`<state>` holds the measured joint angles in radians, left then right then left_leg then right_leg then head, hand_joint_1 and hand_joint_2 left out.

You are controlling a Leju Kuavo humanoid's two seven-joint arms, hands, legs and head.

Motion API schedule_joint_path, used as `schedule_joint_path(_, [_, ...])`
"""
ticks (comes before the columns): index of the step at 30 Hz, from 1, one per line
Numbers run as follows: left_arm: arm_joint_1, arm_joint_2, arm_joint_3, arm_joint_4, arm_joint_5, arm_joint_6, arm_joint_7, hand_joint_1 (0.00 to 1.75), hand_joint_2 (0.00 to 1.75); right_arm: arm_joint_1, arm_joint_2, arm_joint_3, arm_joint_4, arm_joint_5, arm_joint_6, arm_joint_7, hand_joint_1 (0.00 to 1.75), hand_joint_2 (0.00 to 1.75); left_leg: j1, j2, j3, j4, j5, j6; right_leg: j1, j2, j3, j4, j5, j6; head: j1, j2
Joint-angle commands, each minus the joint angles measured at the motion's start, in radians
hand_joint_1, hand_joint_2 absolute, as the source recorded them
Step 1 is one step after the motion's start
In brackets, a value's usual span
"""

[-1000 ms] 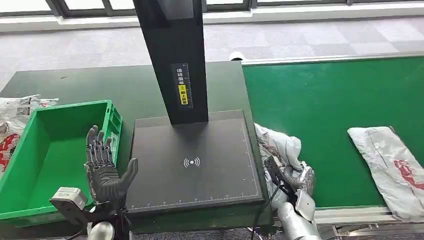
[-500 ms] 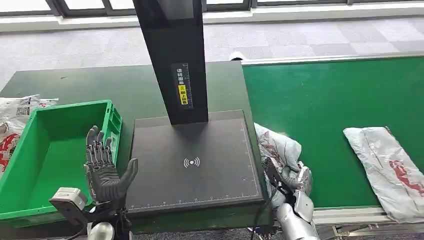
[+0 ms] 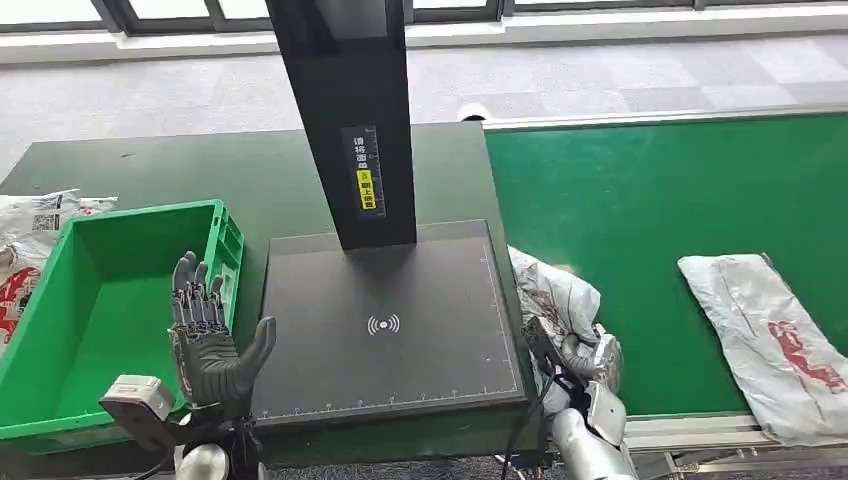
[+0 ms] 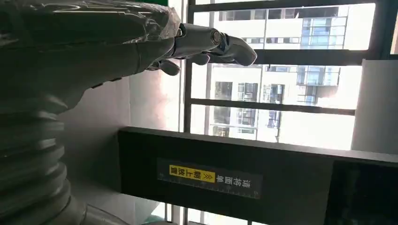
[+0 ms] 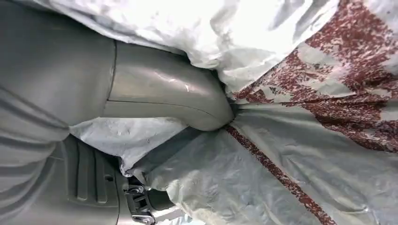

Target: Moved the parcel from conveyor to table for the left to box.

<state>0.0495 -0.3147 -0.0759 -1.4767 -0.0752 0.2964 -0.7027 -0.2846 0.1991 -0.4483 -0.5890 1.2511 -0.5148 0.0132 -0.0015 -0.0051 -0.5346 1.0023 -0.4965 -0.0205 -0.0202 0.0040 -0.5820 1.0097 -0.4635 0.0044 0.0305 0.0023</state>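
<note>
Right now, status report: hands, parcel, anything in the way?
Right hand grips parcel at conveyor edge. Left hand open, raised beside green bin. Black scanner stand sits between parcel and bin.

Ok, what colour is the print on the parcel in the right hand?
Dark red on a whitish-grey parcel, gripped by the right hand; clearest in the right wrist view.

Grey tiled floor [image 3: 620,75] beyond dark green table [image 3: 200,170]; window frames [image 3: 150,12] along far edge w/ daylight; tall bldgs outside windows [image 4: 281,70].

A bin [image 3: 60,300] sits left of the scanner pad [image 3: 385,320]. The conveyor [image 3: 640,200] runs leftward, carrying a parcel [image 3: 770,340] near its front edge.
</note>
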Motion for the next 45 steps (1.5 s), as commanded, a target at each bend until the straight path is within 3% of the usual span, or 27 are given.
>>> schedule_joint_path(1, [-0.018,0.018,0.020,0.032,0.002,-0.009,0.005,0.00,1.75,0.111,0.126,-0.017,-0.455,-0.392,-0.183,-0.594,1.75,1.75,0.000,0.000,-0.001,0.000,0.000,0.000,0.000,0.000,-0.001,0.000,0.000,-0.001,0.000,0.000])
schedule_joint_path(4, [-0.044,0.020,0.024,0.052,0.006,-0.004,0.005,0.00,1.75,0.138,0.150,0.044,-0.585,-0.414,-0.183,-0.610,1.75,1.75,0.000,0.002,-0.004,0.001,0.000,0.000,-0.001,0.001,-0.005,0.002,0.000,-0.001,0.000,0.000])
schedule_joint_path(9, [-0.044,0.022,0.030,0.055,0.007,-0.004,0.005,0.00,1.75,0.130,0.150,0.038,-0.606,-0.429,-0.183,-0.633,1.75,1.75,0.000,0.000,-0.004,0.000,0.000,0.000,0.001,0.000,-0.004,0.000,0.001,-0.001,0.000,0.000])
schedule_joint_path(10, [-0.049,0.023,0.029,0.070,0.003,-0.009,0.005,0.00,1.75,0.120,0.150,-0.001,-0.644,-0.511,-0.183,-0.697,1.75,1.75,0.001,0.001,-0.003,-0.001,0.000,0.000,0.001,0.000,-0.003,-0.001,0.001,-0.001,0.000,0.000])
schedule_joint_path(24, [-0.069,0.023,0.031,0.087,-0.001,-0.002,0.005,0.00,1.75,0.115,0.150,0.062,-0.633,-0.503,-0.183,-0.711,1.75,1.75,0.001,0.002,-0.001,-0.001,0.000,0.000,0.000,0.001,-0.002,-0.002,0.001,-0.001,0.000,0.000])
schedule_joint_path(28, [-0.075,0.024,0.025,0.097,-0.001,-0.006,0.005,0.00,1.75,0.146,0.150,0.213,-0.670,-0.534,-0.183,-0.711,1.75,1.75,0.001,0.004,-0.002,0.000,0.000,-0.001,0.001,0.003,-0.003,-0.001,0.001,-0.001,0.000,0.000])
schedule_joint_path(34, [-0.079,0.025,0.023,0.101,-0.001,-0.008,0.005,0.00,1.75,0.146,0.150,0.263,-0.645,-0.537,-0.183,-0.711,1.75,1.75,0.000,0.001,-0.002,0.000,0.000,0.000,0.000,0.000,-0.003,0.000,0.000,-0.001,0.000,0.000])
schedule_joint_path(35, [-0.082,0.025,0.019,0.104,-0.002,-0.015,0.005,0.00,1.75,0.136,0.134,0.377,-0.582,-0.565,-0.172,-0.711,1.75,1.75,0.001,0.001,-0.002,-0.001,0.000,0.000,0.001,0.001,-0.002,-0.001,0.001,-0.001,0.000,0.000])
schedule_joint_path(37, [-0.093,0.025,0.013,0.116,-0.002,-0.015,0.005,0.00,1.75,0.108,0.134,0.486,-0.508,-0.594,-0.151,-0.711,1.75,1.75,0.001,0.005,-0.001,-0.001,0.000,0.000,0.001,0.004,-0.003,-0.001,0.002,-0.001,0.000,0.000])
schedule_joint_path(45, [-0.110,0.029,0.004,0.134,0.003,-0.017,0.005,0.00,1.75,0.071,0.132,0.710,-0.384,-0.650,-0.060,-0.711,1.75,1.75,0.002,0.006,-0.001,-0.001,0.000,-0.001,0.002,0.005,-0.002,-0.002,0.002,-0.001,0.000,0.000])
